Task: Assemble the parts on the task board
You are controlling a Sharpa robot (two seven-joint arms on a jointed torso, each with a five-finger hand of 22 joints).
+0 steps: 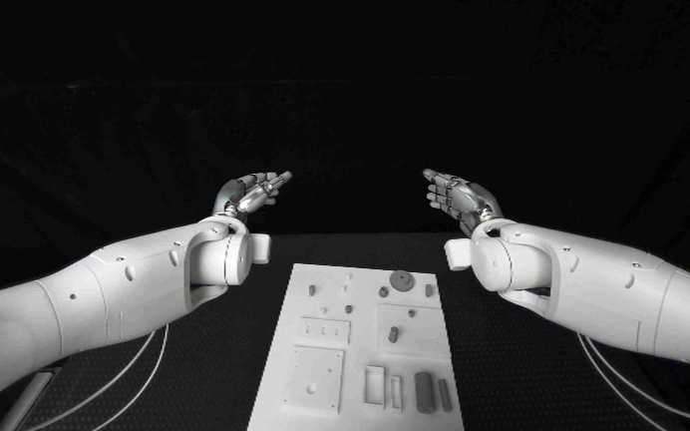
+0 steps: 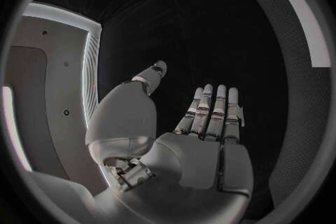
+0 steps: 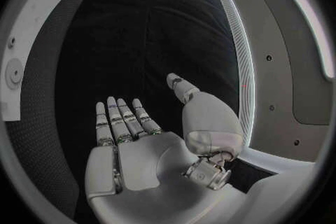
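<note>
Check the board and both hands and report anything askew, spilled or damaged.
Nothing stands out. The task board lies flat on the table, its small parts sitting on it in rows. The left hand and right hand are both raised beyond the board, fingers apart, holding nothing.

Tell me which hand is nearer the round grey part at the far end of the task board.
Right, slightly. The right hand hangs open beyond the round grey part, just to its right; the left hand, also open, is farther off to the left. Both are past the task board.
</note>
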